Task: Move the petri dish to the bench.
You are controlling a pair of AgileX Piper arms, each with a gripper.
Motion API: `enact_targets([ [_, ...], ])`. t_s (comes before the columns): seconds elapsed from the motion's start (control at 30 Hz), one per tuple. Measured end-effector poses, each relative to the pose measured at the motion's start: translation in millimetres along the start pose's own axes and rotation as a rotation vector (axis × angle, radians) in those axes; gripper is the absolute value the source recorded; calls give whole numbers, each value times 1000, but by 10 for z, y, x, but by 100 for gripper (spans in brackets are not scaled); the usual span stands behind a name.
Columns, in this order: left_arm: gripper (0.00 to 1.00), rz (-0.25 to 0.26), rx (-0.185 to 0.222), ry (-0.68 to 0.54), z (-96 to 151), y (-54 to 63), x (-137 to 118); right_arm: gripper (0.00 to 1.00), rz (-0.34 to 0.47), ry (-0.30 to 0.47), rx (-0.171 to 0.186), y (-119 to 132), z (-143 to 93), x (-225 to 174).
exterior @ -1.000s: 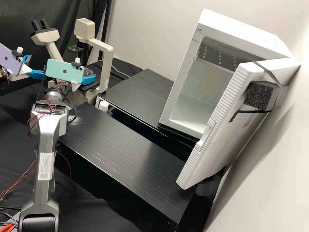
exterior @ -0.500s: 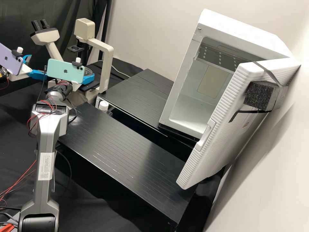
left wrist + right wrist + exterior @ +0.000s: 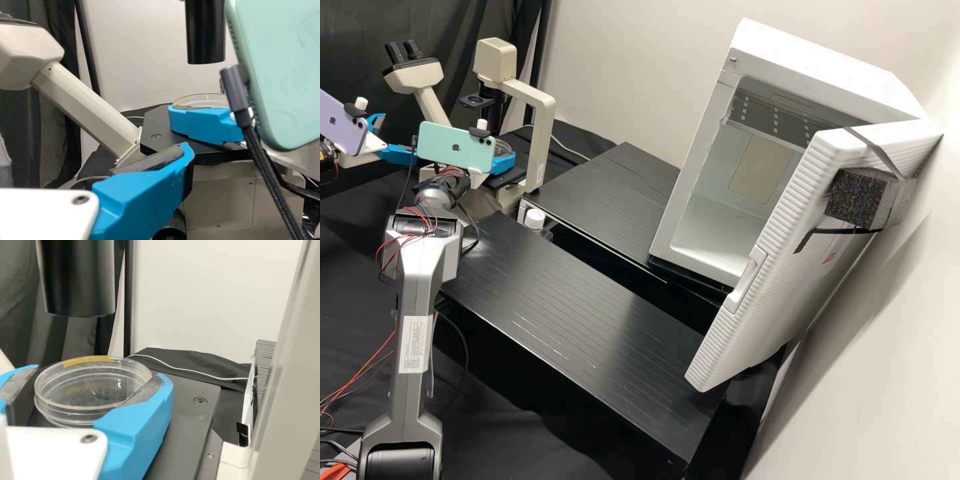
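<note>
In the high view my right gripper (image 3: 504, 162), below the teal phone, is at the microscope stage (image 3: 509, 179), beside the clear petri dish (image 3: 500, 145). The right wrist view shows the right gripper (image 3: 98, 384) shut on the petri dish (image 3: 92, 385), a finger on either side of its wall, over the black stage. My left gripper (image 3: 397, 138) stands open near the microscope's left side, below the purple phone. Part of the left gripper (image 3: 145, 192) appears large in the left wrist view, apart from the dish (image 3: 200, 100). The black bench (image 3: 573, 313) lies to the right.
The microscope's pale arm (image 3: 539, 133) rises right of the dish, its black condenser tube (image 3: 77, 277) above. A capped bottle (image 3: 535, 219) stands between the bench and a rear black platform (image 3: 607, 200). A white incubator (image 3: 720, 220) has its door (image 3: 773, 267) open.
The right gripper's visible finger has stayed against the dish, and its teal phone has shifted slightly right. The left arm has kept still.
</note>
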Motion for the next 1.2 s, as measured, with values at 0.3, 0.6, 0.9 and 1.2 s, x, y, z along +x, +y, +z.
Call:
enact_targets([
  [0.3, 100, 0, 0, 0, 0, 0, 0, 0, 12, 39, -9, 267, 118, -187],
  [0.6, 100, 0, 0, 0, 0, 0, 0, 0, 94, 140, -54, 709, 88, -792],
  [0.9, 100, 0, 0, 0, 0, 0, 0, 0, 188, 219, -93, 940, 281, -1501],
  [1.2, 100, 0, 0, 0, 0, 0, 0, 0, 196, 160, -149, 915, 787, -2229],
])
